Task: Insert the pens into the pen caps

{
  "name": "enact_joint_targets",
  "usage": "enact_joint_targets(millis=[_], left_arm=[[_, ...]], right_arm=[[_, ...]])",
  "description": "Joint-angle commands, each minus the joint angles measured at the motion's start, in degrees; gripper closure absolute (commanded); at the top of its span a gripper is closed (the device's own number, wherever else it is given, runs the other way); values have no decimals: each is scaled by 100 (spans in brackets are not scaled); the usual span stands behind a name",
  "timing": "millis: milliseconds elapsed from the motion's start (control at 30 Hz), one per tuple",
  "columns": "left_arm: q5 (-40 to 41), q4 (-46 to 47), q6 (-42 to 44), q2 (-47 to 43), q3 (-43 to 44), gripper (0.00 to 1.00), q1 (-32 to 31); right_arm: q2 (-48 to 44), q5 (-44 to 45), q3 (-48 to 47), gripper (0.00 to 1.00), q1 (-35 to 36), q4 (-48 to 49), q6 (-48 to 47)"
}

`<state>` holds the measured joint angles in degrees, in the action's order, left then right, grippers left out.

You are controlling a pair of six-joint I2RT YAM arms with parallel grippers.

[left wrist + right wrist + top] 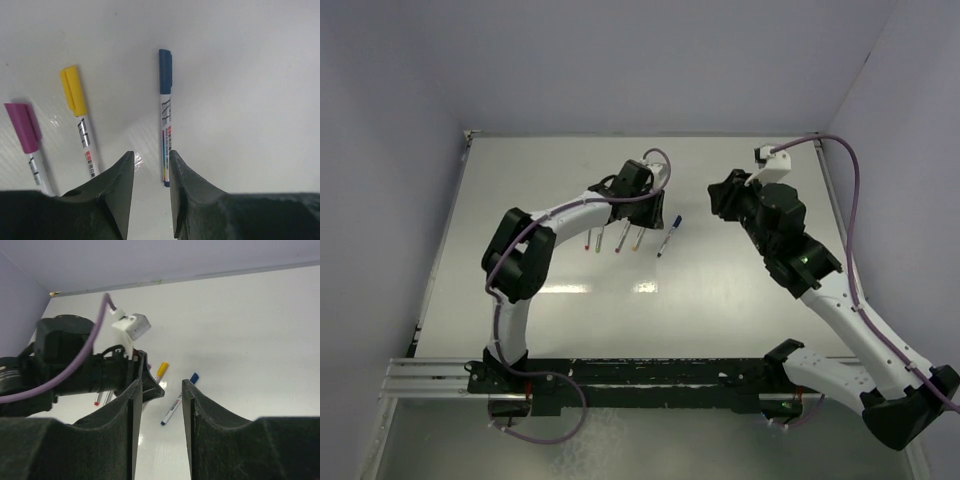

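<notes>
Several pens lie side by side on the white table [740,280]. The blue pen [166,115] wears its blue cap [165,70] and lies apart on the right [668,236]. Beside it lie a pen with a yellow cap [73,90] and one with a purple cap [23,126]. My left gripper [151,162] is open and empty, low over the table, with the blue pen's end beside its right finger. My right gripper [160,390] is open and empty, held off to the right [718,198], looking at the blue pen [177,402] and the left gripper [657,218].
Two more pens [595,238] lie left of the others, one with a red end [96,403]. Grey walls close the table at the back and sides. The left arm's purple cable [75,367] loops over its wrist.
</notes>
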<state>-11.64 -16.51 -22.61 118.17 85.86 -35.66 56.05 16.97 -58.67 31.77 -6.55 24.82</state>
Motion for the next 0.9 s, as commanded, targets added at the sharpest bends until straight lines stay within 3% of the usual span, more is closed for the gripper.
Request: enact_joint_targets(millis=[0,233,367,567,867], left_arm=[[123,118,331,-1092,289,63,16],[580,441,489,-2395,-615,61,173],[613,613,361,-3190,-1386,61,622],[46,572,273,-4079,-2202,58,1910],[875,265,395,-5335,-2713,45,2160]], right_arm=[[-264,705,21,60,-10,271,-133],[-729,1890,578,51,-211,394,-359],[-1194,1352,874,50,-1154,215,-150],[-1466,573,1013,48,-2423,-65,-5],[-1314,467,848,46,-2860,-64,-84]])
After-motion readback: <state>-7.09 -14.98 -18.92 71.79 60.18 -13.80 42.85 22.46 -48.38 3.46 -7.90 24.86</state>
